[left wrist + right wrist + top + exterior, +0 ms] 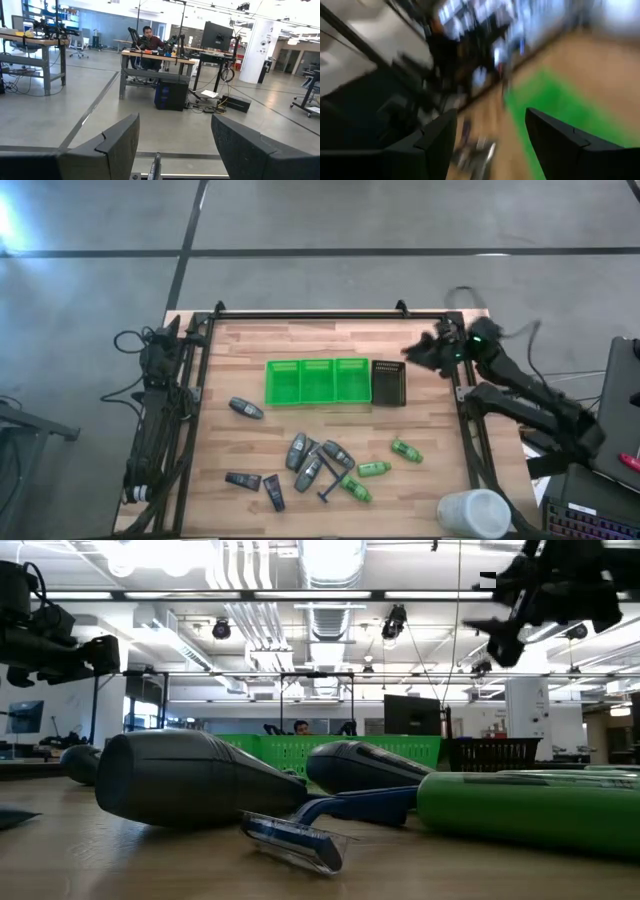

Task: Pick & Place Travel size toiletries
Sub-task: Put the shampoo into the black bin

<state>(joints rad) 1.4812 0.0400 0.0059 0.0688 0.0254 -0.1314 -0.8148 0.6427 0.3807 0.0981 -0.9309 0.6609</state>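
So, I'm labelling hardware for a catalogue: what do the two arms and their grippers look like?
Both arms are black and slim, built of jointed links with dark cables alongside. The left gripper has two broad, flat, angular dark fingers. The right gripper matches it, and a small green light glows on the arm behind it.

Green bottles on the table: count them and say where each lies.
3, all near the front right: one bottle farthest right, one just left of it, one beside the razor. None seems hidden.
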